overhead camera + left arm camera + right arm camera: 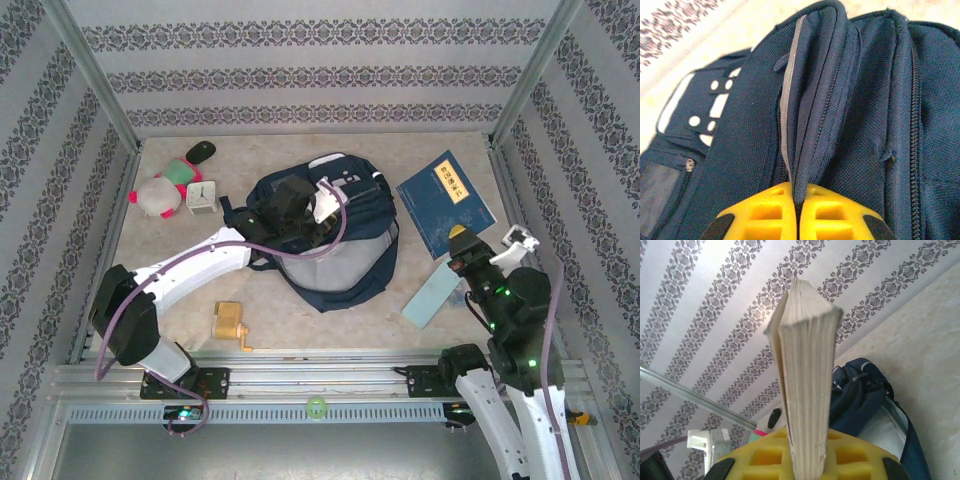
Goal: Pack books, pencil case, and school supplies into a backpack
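Left hand [798, 195] was pinched shut on a fold of cloth at the mouth of the backpack [740, 125], and it looked to be holding that edge up. From above, the backpack [365, 200] lay in the middle of the counter [330, 330] with its grey inside showing on the near side. The right hand [807, 442] was clamped on the book [807, 365], gripping it by one edge so the pages pointed up and away. In the view from above, the book [445, 200] was to the right of the backpack, near it but not over it, with the right hand [462, 248] at its near corner. So nothing was packed, as far as could be seen. The book looked like the first thing to go in, and it had yet to be carried across to the opening. The pencil case [432, 293] lay on the counter just beside the right hand, untouched. The sharpener [230, 322] sat alone near the front edge on the left, well apart from the bag. Both were left to do. A plush toy [157, 197] and a small white clock [202, 197] sat at the far left and seemed to be no part of the job.
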Available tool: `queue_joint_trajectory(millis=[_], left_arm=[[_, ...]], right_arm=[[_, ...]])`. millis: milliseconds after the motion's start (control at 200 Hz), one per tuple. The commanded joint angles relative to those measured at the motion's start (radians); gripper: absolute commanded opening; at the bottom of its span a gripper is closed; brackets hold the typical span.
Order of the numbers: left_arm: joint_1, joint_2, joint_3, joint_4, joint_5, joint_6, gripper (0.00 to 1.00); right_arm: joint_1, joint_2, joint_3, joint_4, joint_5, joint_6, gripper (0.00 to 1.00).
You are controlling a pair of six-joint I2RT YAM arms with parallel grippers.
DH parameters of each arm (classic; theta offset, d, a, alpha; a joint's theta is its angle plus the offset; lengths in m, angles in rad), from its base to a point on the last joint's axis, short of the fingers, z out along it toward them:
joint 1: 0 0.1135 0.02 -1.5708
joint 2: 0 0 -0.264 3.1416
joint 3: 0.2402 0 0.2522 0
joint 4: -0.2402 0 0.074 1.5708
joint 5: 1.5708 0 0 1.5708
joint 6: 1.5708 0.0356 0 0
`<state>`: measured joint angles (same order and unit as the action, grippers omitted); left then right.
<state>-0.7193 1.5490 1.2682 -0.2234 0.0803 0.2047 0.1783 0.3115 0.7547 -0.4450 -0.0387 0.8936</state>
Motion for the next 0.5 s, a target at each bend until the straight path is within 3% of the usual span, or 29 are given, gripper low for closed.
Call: queue_joint_trajectory(millis=[0,220,500], left_arm=[[0.025,-0.015,0.094,0.007,-0.048,-0.051,0.0],[0.038,0.017,0.16,0.006,-0.097,-0.082,0.0],[0.038,0.028,0.172,0.042,-0.08,-0.116,0.0]], right_arm=[[-0.005,-0.04,0.013,-0.116,0.035,0.046,0.0],[-0.005,-0.07,0.016,-0.266,0.032,0.08,0.0],[0.007,0.029,-0.086,-0.155,-0.199,0.184,0.0]])
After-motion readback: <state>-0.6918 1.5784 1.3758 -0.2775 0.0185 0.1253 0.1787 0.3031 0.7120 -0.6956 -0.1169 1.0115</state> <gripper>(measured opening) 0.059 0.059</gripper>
